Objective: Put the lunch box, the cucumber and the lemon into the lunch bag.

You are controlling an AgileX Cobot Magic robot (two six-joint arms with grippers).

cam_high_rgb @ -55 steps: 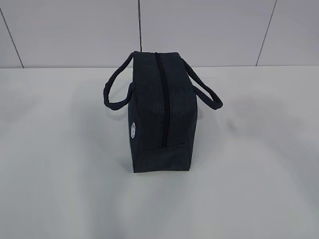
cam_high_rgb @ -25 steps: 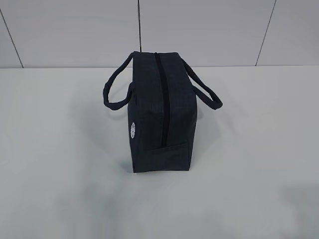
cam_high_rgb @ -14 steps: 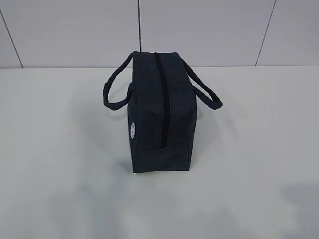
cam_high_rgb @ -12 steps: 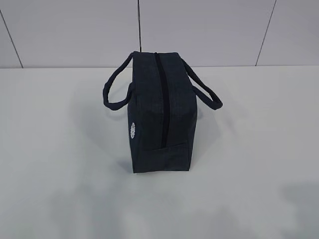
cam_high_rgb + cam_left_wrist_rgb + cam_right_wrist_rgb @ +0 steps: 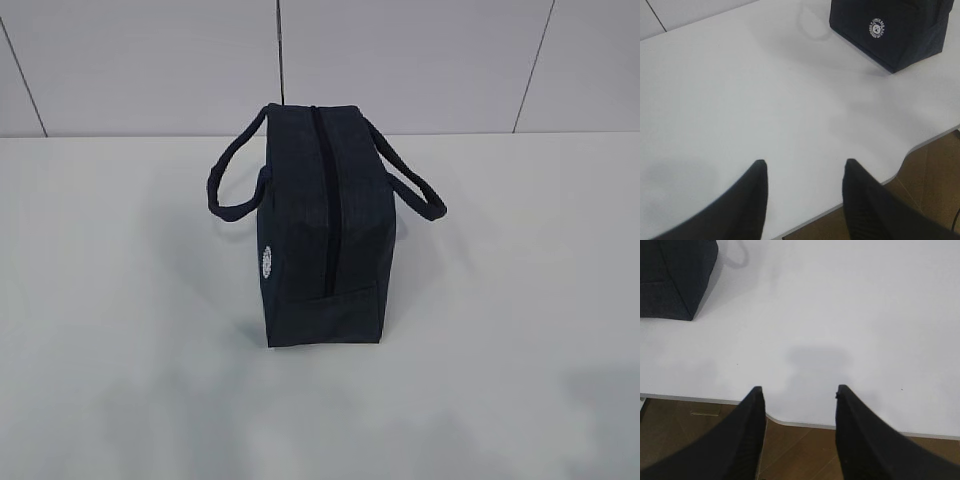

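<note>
The dark navy lunch bag [image 5: 325, 225] stands alone in the middle of the white table, zipper shut along its top, handles hanging to both sides. Its round white logo [image 5: 877, 27] faces the left wrist view; one corner of the lunch bag [image 5: 675, 275] shows top left in the right wrist view. My left gripper [image 5: 805, 162] hangs open over the table's front edge, nothing between its fingers. My right gripper [image 5: 797, 389] is open and empty too, above the front edge. Neither gripper shows in the exterior view. Lunch box, cucumber and lemon are out of view.
The white table [image 5: 520, 300] runs back to a pale panelled wall [image 5: 420, 60]. Its front edge [image 5: 800, 424] has a curved notch, with brown floor [image 5: 805, 455] below.
The bag has not moved. Soft shadows have spread over the table's near edge, at the lower left and lower right.
</note>
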